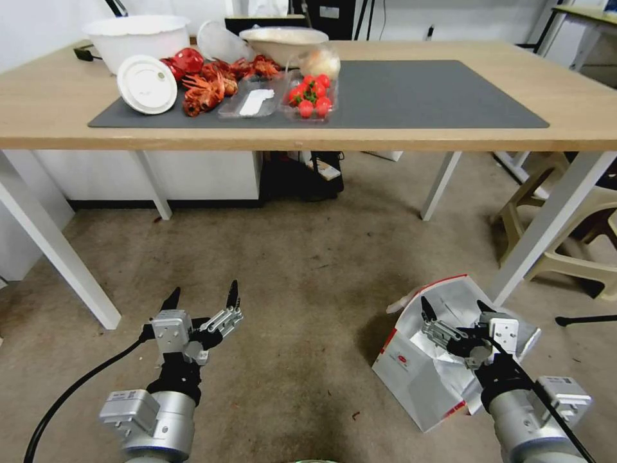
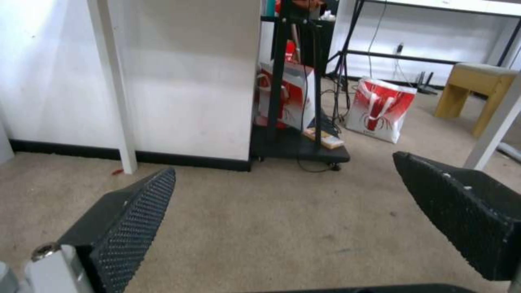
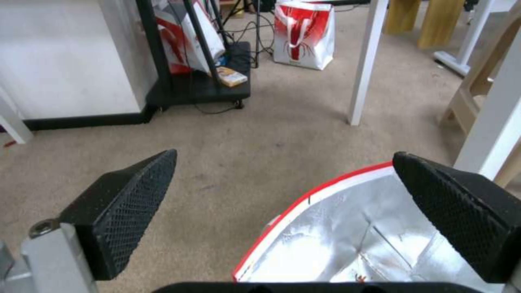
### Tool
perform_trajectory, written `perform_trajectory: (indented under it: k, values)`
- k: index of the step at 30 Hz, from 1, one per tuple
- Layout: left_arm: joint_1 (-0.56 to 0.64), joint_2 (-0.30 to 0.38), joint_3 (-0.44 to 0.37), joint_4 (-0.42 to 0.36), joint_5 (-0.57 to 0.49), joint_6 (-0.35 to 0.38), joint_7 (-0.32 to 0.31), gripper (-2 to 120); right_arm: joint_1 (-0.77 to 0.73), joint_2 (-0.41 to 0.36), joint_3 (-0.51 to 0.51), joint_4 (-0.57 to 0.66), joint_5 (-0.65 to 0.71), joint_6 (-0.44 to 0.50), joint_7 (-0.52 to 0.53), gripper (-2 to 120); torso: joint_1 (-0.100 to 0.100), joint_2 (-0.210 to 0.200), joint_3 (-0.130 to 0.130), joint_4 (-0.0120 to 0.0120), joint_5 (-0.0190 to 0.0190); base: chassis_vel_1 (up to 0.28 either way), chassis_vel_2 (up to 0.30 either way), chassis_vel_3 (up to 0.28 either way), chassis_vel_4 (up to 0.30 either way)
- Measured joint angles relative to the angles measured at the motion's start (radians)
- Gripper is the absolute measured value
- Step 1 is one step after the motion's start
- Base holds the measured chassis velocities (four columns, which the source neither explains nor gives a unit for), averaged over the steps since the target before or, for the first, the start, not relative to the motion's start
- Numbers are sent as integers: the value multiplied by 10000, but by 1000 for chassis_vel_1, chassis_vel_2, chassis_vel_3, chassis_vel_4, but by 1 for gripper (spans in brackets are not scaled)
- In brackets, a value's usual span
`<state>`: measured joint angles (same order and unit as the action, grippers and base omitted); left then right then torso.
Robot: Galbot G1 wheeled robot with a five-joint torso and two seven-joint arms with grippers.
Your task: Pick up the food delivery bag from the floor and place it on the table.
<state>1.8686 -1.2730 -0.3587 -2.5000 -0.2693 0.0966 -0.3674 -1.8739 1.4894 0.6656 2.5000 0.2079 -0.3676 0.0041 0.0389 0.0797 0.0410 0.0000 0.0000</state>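
- Right gripper (image 1: pixel 457 313): fingers spread wide, holding nothing. It hangs over the open mouth of the food delivery bag (image 1: pixel 418 376); in the right wrist view 1 finger (image 3: pixel 461 211) sits above the foil lining and the other (image 3: pixel 130 207) above bare floor, so the red-trimmed rim (image 3: pixel 320 191) runs between them.
- Cannot tell whether either fingertip touches the bag; no grip is made.
- Left gripper (image 1: pixel 202 299): also wide open and empty, held low over the floor (image 1: pixel 302 270), well apart from the bag, idle.
- Bag: on the floor at the robot's right, mouth gaping upward, just beside a white leg of the table (image 1: pixel 553 218).
- Table top: the dark grey mat (image 1: pixel 437 93) has a bare stretch on its right half; the left half holds crayfish (image 1: pixel 205 87), a tray of small tomatoes, a white bowl (image 1: pixel 138 38) and a lid (image 1: pixel 146 83).
- A smaller red and white bag (image 2: pixel 380 110) stands far back beyond the table, not the target.
- Progress, as judged: early. Reach is roughly lined up on the rim; closing, lifting and setting on the table are all left to do.
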Motion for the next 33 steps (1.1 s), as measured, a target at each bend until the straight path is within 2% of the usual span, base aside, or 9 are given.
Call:
perform_trajectory:
  k: [13, 26, 33]
  values:
    - [26, 18, -3, 0, -17, -63, -4, 100, 16, 3, 5, 0, 0, 11, -3, 100, -32, -459, -412, 0, 0, 0, 0, 0, 0]
    - [119, 37, -5, 0, 2, -159, -9, 100, 2, 51, 16, 0, -15, 34, -1, 100, -66, -574, -410, 0, 1, 0, 0, 0, 0]
    - [68, 84, -11, 192, 391, -927, 170, 100, 17, -25, 374, 0, 67, 554, 148, 100, -66, -541, -410, 0, 0, 0, 0, 0, 0]
